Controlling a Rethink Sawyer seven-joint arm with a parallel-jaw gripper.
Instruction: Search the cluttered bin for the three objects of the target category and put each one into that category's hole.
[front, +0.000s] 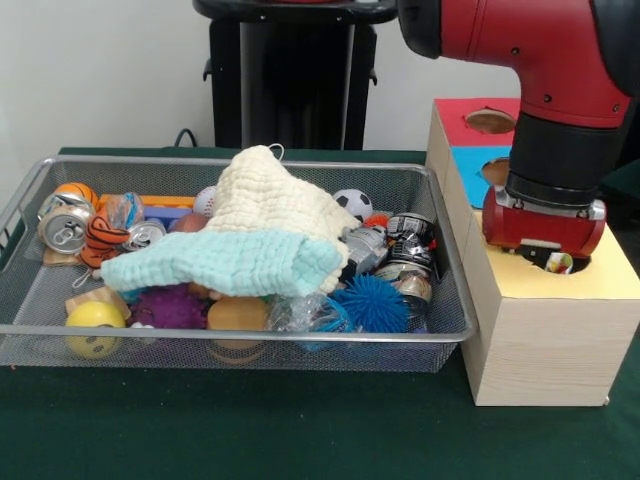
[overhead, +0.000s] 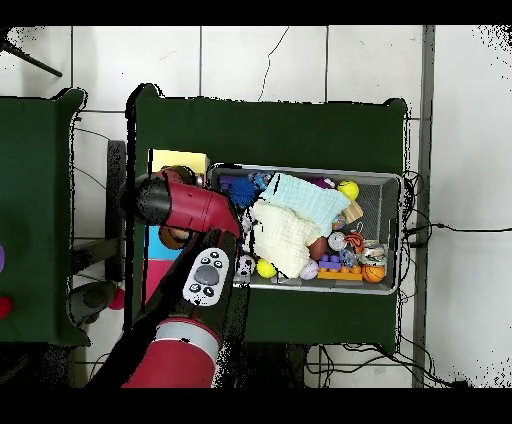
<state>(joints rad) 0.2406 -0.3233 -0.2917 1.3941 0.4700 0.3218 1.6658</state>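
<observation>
The wire-mesh bin (front: 230, 335) sits on the green table, full of clutter; it also shows in the overhead view (overhead: 400, 230). My gripper's fingers are down inside the round hole (front: 535, 262) in the yellow top (front: 600, 280) of the wooden box, to the right of the bin. A small multicolour fabric scrap (front: 559, 263) shows at the hole's mouth, right beside the gripper. I cannot tell whether the gripper holds it. In the overhead view my arm (overhead: 185, 205) covers the hole and the gripper. No other patterned scrap shows in the bin.
A cream waffle cloth (front: 270, 200) and a mint-green cloth (front: 230, 262) lie draped over the bin's middle, hiding what is under them. Cans, balls and spiky toys lie around them. The blue-topped (front: 478, 160) and red-topped (front: 465, 115) boxes stand behind the yellow one.
</observation>
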